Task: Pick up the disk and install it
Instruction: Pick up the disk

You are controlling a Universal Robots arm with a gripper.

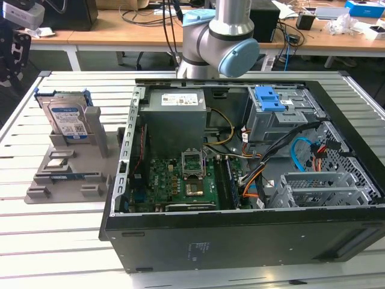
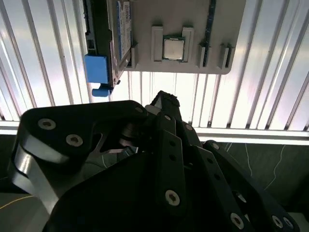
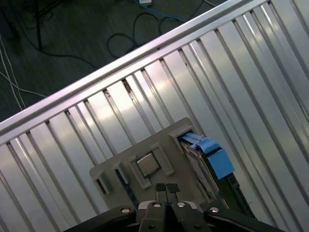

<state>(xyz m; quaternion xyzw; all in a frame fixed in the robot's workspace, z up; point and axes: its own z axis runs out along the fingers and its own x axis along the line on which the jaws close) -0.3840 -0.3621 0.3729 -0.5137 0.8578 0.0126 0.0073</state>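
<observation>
The disk [image 1: 67,117] stands upright on edge in a slot of a grey holder [image 1: 72,171] at the exterior view's left, its white-and-blue label showing and its blue carrier around it. In the second wrist view the disk [image 2: 115,34] is seen edge-on, with the carrier's blue tab [image 2: 96,68] sticking out. In the first wrist view the disk [image 3: 208,157] sits at one end of the holder [image 3: 116,171]. My gripper [image 3: 166,188] hangs above the holder, apart from the disk, its fingertips together with nothing between them. In the second wrist view the gripper [image 2: 166,100] points down at the holder's edge.
An open black computer case [image 1: 240,244] lies on the slatted metal table [image 1: 54,241], with a grey drive cage and blue latch [image 1: 269,99] at its far right corner. A processor chip [image 2: 173,48] rests in the holder. The arm's base [image 1: 219,36] stands behind the case.
</observation>
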